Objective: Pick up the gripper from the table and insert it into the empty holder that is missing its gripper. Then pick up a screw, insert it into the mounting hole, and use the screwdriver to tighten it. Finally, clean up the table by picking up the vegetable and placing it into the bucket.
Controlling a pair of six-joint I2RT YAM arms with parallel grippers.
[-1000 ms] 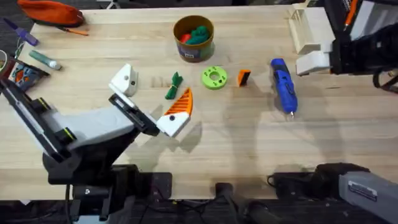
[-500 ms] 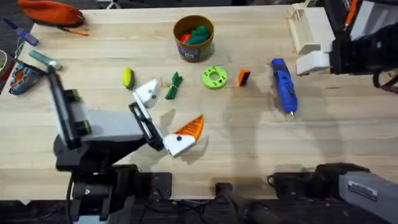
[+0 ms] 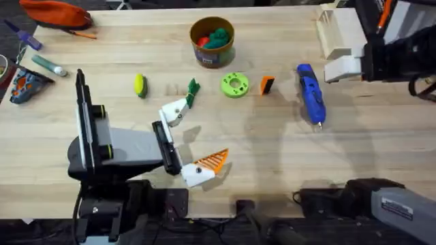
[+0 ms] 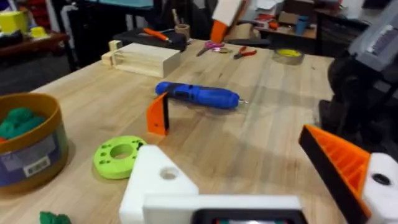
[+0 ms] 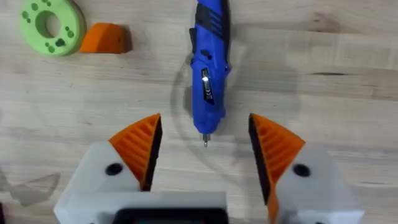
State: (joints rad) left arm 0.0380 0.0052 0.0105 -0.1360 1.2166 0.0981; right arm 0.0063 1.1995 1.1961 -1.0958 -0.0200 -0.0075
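Note:
The orange wedge gripper [image 3: 267, 84] [image 4: 158, 114] [image 5: 106, 38] lies on the table between the green disc and the blue screwdriver [image 3: 310, 92] [image 4: 199, 96] [image 5: 208, 68]. My left gripper [image 3: 191, 139] [image 4: 249, 168] stands open and holds nothing. One of its fingers is the bare white holder [image 3: 176, 111] [image 4: 155, 177]; the other carries an orange pad. My right gripper [image 3: 344, 67] [image 5: 205, 155] hangs open above the screwdriver's tip. The yellow bucket [image 3: 212, 51] [image 4: 31, 162] holds green and red pieces. A green vegetable [image 3: 191, 94] lies by the holder, a yellow one [image 3: 139, 85] farther left. The screw stands in a hole of the green disc.
A green disc with holes [image 3: 235, 84] [image 4: 118, 157] [image 5: 51, 17] lies beside the wedge. A wooden block [image 3: 334, 30] sits at the back right. An orange pouch [image 3: 58, 12] and small tools [image 3: 48, 64] lie at the far left.
The left arm swung, carrying its open gripper to the right and toward the table's front edge. That uncovered the yellow vegetable. The right arm has not moved.

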